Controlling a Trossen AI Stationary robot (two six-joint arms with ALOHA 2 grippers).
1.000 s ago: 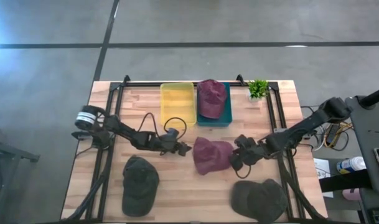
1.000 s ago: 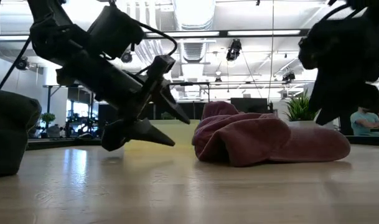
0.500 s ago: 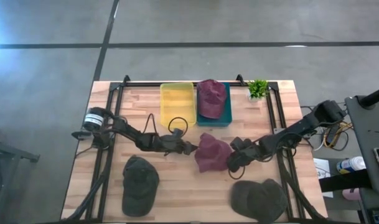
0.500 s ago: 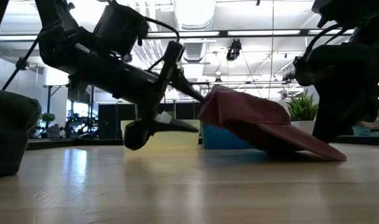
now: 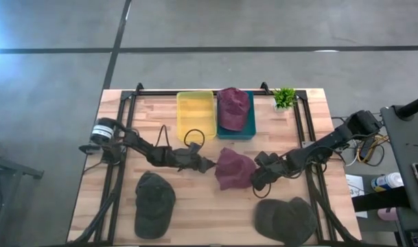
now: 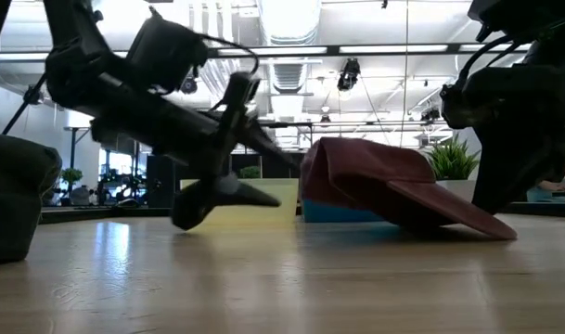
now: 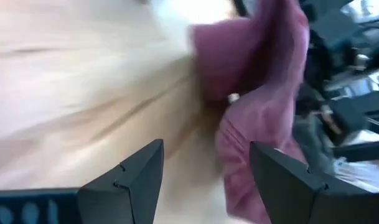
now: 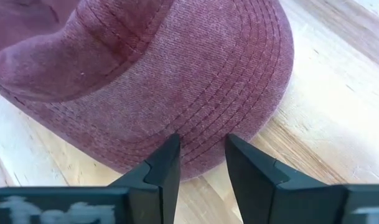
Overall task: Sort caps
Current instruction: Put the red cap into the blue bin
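Observation:
A maroon cap [image 5: 234, 169] sits at mid-table between both grippers, crown raised, brim [image 6: 458, 218] on the wood. My left gripper [image 5: 209, 165] is open at the cap's back, and the left wrist view looks into the cap [image 7: 257, 93]. My right gripper [image 5: 257, 180] is at the brim, its fingers a narrow gap apart [image 8: 201, 146]. A second maroon cap [image 5: 233, 106] lies on the teal bin [image 5: 248, 127]. Two olive caps lie on the near table, one on the left [image 5: 154, 202] and one on the right [image 5: 285, 219]. My left gripper [image 6: 287, 181] comes level from the table's left. Its upper finger reaches the raised back edge [image 6: 305, 167] of the crown and its lower finger hangs free below; whether the upper finger is under the edge I cannot tell. My right gripper comes slanting down from the table's right, both fingertips [image 8: 170, 152] over the top of the brim near its front edge [image 8: 201, 158]. The brim slopes down to the table.
The yellow bin [image 5: 195, 113] stands beside the teal bin at the far middle. A small green plant [image 5: 284, 97] is at the far right corner. Black frame rails [image 5: 119, 158] run along the left and right sides. Bare wood lies between the two olive caps.
My left gripper moved right to the cap's back and then tipped slightly lower. My right gripper lowered onto the brim. The cap went from a crumpled heap to standing with its crown raised at the back and its brim sloping down to the table.

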